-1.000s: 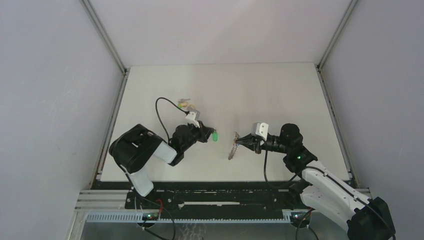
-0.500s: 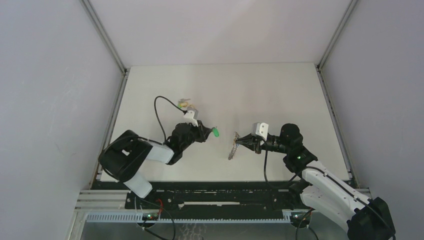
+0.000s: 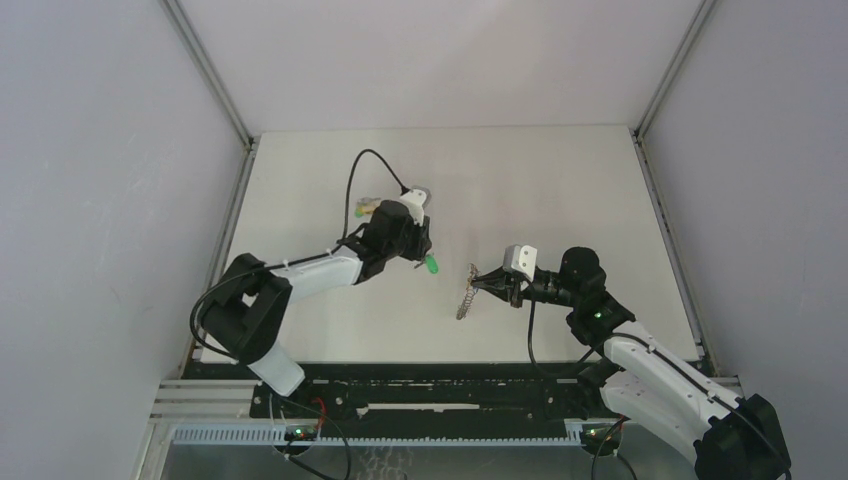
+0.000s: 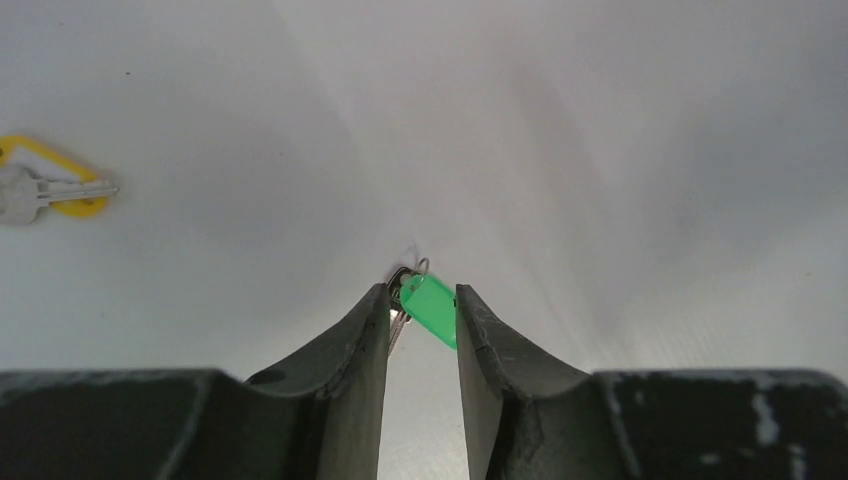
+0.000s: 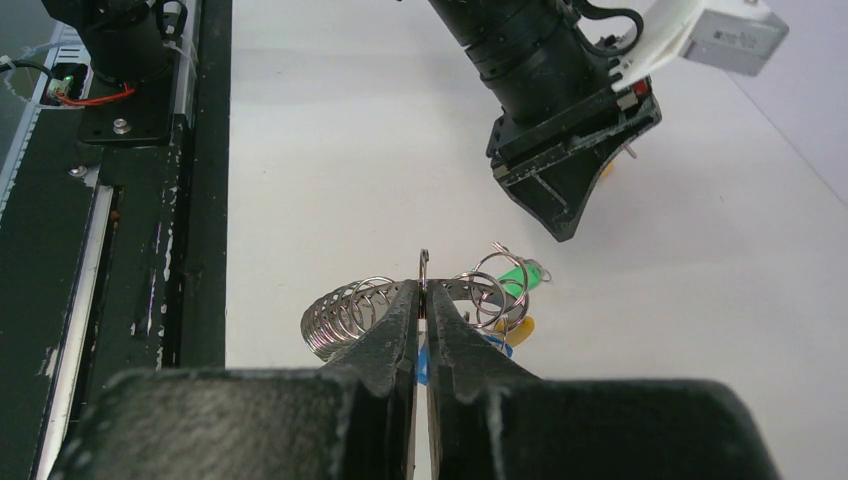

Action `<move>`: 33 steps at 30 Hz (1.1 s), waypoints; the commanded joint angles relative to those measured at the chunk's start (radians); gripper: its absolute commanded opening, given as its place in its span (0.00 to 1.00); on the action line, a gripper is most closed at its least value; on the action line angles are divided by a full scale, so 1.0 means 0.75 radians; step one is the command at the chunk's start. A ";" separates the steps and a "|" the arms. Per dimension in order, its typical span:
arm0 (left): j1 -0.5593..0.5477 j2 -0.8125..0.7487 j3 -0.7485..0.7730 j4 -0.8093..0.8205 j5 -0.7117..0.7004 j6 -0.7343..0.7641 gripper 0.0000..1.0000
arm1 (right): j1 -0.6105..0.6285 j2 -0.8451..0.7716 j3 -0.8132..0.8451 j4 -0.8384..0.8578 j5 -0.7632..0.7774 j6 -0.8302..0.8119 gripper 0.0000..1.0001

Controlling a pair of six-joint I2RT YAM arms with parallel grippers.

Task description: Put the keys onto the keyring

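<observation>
Centrally, the right pincer (image 5: pixel 427 290) is clamped shut on the coiled keyring (image 5: pixel 345 310), while to its left the left pincer (image 3: pixel 421 245) hovers, jaws parted, around the green key (image 4: pixel 432 308) lying on the worktop (image 3: pixel 560 190), with a yellow key (image 4: pixel 50 188) farther left.

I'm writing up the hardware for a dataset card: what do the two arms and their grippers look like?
Both arms have chunky black joints and white link shells: left arm, right arm. A looping black cable runs to the left wrist's white-grey camera box; the right carries a similar box. The fingers are matte black, straight-edged and tapering.
</observation>
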 commanded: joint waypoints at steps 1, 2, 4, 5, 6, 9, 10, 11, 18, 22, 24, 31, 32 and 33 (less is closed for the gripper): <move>-0.041 0.069 0.121 -0.219 -0.006 0.145 0.35 | 0.005 -0.025 0.000 0.060 0.000 0.012 0.00; -0.050 0.086 0.143 -0.232 -0.008 0.159 0.34 | 0.004 -0.026 0.000 0.060 0.000 0.011 0.00; -0.074 0.126 0.194 -0.271 -0.027 0.184 0.33 | 0.006 -0.027 0.000 0.058 0.000 0.010 0.00; -0.084 0.148 0.223 -0.294 -0.040 0.199 0.33 | 0.005 -0.027 0.001 0.058 0.000 0.011 0.00; -0.094 0.169 0.253 -0.321 -0.060 0.211 0.32 | 0.004 -0.025 0.002 0.058 0.001 0.010 0.00; -0.106 0.221 0.321 -0.385 -0.098 0.237 0.31 | 0.004 -0.023 0.000 0.057 0.003 0.008 0.00; -0.107 0.225 0.332 -0.387 -0.108 0.240 0.31 | 0.005 -0.023 0.000 0.056 0.003 0.009 0.00; -0.108 0.229 0.336 -0.389 -0.116 0.239 0.31 | 0.005 -0.023 0.001 0.056 0.004 0.006 0.00; -0.108 0.267 0.365 -0.388 -0.120 0.237 0.31 | 0.004 -0.017 0.000 0.060 0.002 0.008 0.00; -0.108 0.291 0.383 -0.388 -0.115 0.245 0.29 | 0.004 -0.022 0.001 0.054 0.005 0.008 0.00; -0.108 0.305 0.395 -0.390 -0.115 0.249 0.28 | 0.005 -0.023 0.000 0.052 0.006 0.006 0.00; -0.108 0.360 0.439 -0.403 -0.109 0.262 0.21 | 0.004 -0.025 0.000 0.050 0.007 0.006 0.00; -0.108 0.369 0.447 -0.409 -0.110 0.264 0.20 | 0.004 -0.026 0.001 0.050 0.008 0.005 0.00; -0.108 0.377 0.450 -0.412 -0.111 0.264 0.19 | 0.004 -0.027 0.000 0.050 0.008 0.005 0.00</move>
